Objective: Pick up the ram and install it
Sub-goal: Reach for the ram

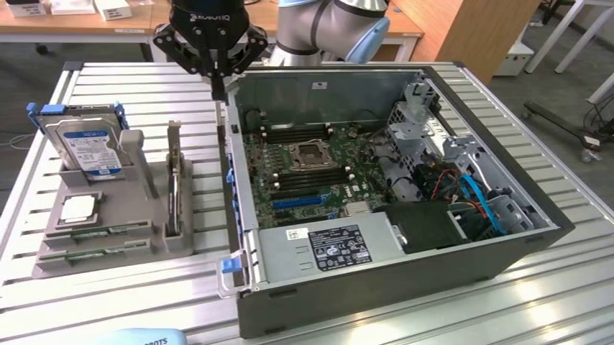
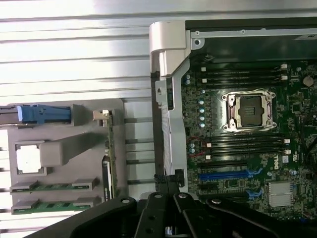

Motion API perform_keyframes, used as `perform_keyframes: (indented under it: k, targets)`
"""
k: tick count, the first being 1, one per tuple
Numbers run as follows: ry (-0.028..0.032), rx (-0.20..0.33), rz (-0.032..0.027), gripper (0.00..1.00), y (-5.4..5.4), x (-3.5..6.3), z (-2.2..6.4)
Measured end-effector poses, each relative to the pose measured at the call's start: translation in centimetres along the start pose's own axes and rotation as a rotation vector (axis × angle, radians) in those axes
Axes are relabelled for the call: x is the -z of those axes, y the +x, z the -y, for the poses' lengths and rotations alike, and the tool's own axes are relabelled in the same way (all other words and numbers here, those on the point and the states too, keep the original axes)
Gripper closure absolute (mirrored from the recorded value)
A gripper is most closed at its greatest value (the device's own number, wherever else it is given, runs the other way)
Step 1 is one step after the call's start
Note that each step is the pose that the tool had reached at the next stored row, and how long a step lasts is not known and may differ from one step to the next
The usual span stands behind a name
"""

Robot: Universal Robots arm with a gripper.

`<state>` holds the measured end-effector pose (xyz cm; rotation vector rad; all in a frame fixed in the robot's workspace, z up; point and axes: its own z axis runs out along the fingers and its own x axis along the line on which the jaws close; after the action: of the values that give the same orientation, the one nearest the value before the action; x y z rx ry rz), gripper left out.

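Observation:
Two ram sticks, thin and green, lie side by side in the front slots of the grey holder (image 1: 144,248): one ram stick (image 1: 101,233) (image 2: 52,187) and a second one (image 1: 91,253) (image 2: 55,204) just in front of it. My gripper (image 1: 218,92) (image 2: 169,187) hangs shut and empty above the open computer case's wall (image 1: 230,154), at its far corner on the exterior view's left. It is well away from the sticks. The motherboard (image 1: 307,169) shows dark empty memory slots (image 2: 242,74) (image 2: 247,145) on both sides of the processor socket (image 2: 250,110).
The holder also carries a hard drive (image 1: 86,147) in a blue bracket, a square silver processor (image 1: 77,208) (image 2: 28,160) and a tall upright card (image 1: 172,183) (image 2: 109,158). A power supply (image 1: 326,248) and blue cables (image 1: 484,205) fill the case's near end. The slatted table (image 1: 134,86) lies around.

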<state>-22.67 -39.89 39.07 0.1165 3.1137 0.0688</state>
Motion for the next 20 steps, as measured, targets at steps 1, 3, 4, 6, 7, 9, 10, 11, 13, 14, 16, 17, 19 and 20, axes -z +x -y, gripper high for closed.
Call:
perform_keyframes:
  k: [1, 3, 4, 6, 7, 9, 10, 11, 13, 14, 16, 17, 19, 20]
  targets:
    - [-0.0001, 0.000, 0.0000, 0.90, 0.1, 0.00, 0.01]
    - [-0.0001, 0.000, 0.0000, 0.90, 0.5, 0.00, 0.04]
    - [0.0000, 0.000, 0.0000, 0.90, 0.7, 0.00, 0.05]
    - [0.0000, 0.000, 0.0000, 0.90, 1.1, 0.00, 0.08]
    - [0.0000, 0.000, 0.0000, 0.90, 1.3, 0.00, 0.10]
    - [0.0000, 0.000, 0.0000, 0.90, 1.7, 0.00, 0.13]
    - [0.0000, 0.000, 0.0000, 0.90, 1.9, 0.01, 0.14]
    - [0.0000, 0.000, 0.0000, 0.90, 2.1, 0.00, 0.16]
    - [-0.0001, 0.000, 0.0000, 0.90, 2.6, 0.00, 0.19]
    - [0.0000, 0.000, 0.0000, 0.90, 2.8, 0.01, 0.21]
    - [-0.0001, 0.000, 0.0000, 0.90, 3.2, 0.00, 0.24]
    - [0.0000, 0.000, 0.0000, 0.90, 3.4, 0.01, 0.26]
    - [0.0000, 0.000, 0.0000, 0.90, 3.9, 0.00, 0.29]
    - [-0.0001, 0.000, 0.0000, 0.90, 4.1, 0.00, 0.31]
